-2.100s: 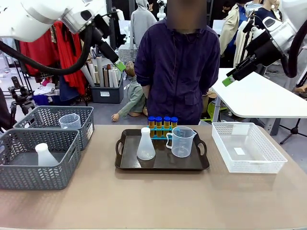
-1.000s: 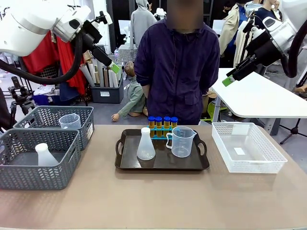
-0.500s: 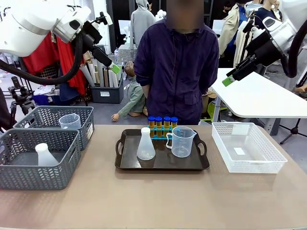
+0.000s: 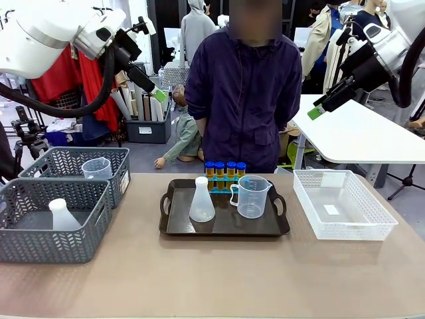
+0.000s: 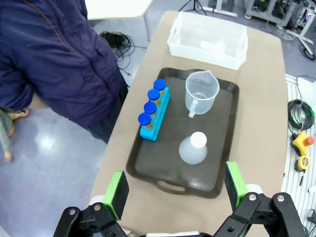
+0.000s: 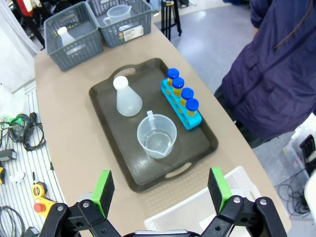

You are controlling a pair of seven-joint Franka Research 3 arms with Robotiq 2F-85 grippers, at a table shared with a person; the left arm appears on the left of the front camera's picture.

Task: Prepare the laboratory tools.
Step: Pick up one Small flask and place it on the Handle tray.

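Note:
A dark tray (image 4: 226,226) in the middle of the table carries a translucent white conical flask (image 4: 202,201), a clear handled measuring beaker (image 4: 251,197) and blue-capped yellow test tubes in a small blue rack (image 4: 224,174). My left gripper (image 4: 159,93) hangs high at the upper left, open and empty. From the left wrist, the flask (image 5: 193,149), beaker (image 5: 201,92) and rack (image 5: 154,110) lie far below the green pads (image 5: 117,187). My right gripper (image 4: 315,111) is high at the upper right, open and empty. It looks down on the flask (image 6: 126,98), beaker (image 6: 156,137) and rack (image 6: 181,104).
Two grey mesh baskets (image 4: 40,246) stand at the left. One holds a second flask (image 4: 63,216), the other a second beaker (image 4: 97,168). A white lattice basket (image 4: 342,203) sits at the right. A person (image 4: 246,100) stands at the far edge behind the tray.
The left arm drew back slightly to the left about two seconds ago and has held still since. Nothing on the table has moved.

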